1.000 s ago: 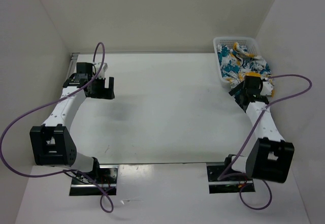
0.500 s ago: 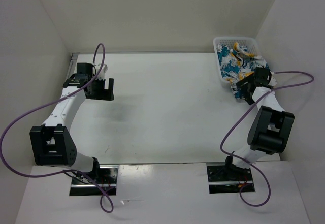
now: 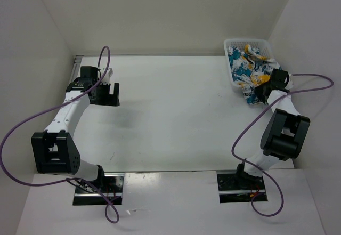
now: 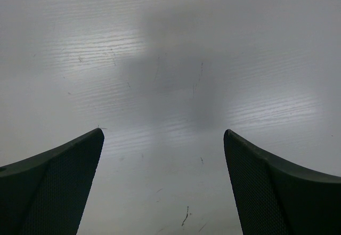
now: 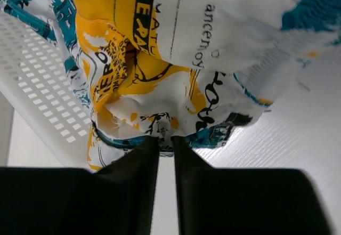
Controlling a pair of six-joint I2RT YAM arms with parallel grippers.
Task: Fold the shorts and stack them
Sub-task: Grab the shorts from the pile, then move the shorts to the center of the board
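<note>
The shorts (image 3: 249,70), white cloth printed in teal and orange-yellow with dark lettering, are heaped in the white mesh basket (image 3: 228,49) at the back right and spill over its near edge. My right gripper (image 3: 259,91) is at that spilling edge, shut on a pinch of the shorts (image 5: 154,104); its fingertips (image 5: 184,145) clamp a fold of the fabric. My left gripper (image 3: 106,93) hovers open above bare table at the back left, nothing between its fingers (image 4: 61,179).
The basket's perforated wall (image 5: 37,86) lies left of the pinched cloth in the right wrist view. White walls close in the table at the left, back and right. Purple cables loop from both arms.
My right arm reached forward to the basket's near edge and its jaws closed from wide open onto the shorts. The left arm stayed still.
</note>
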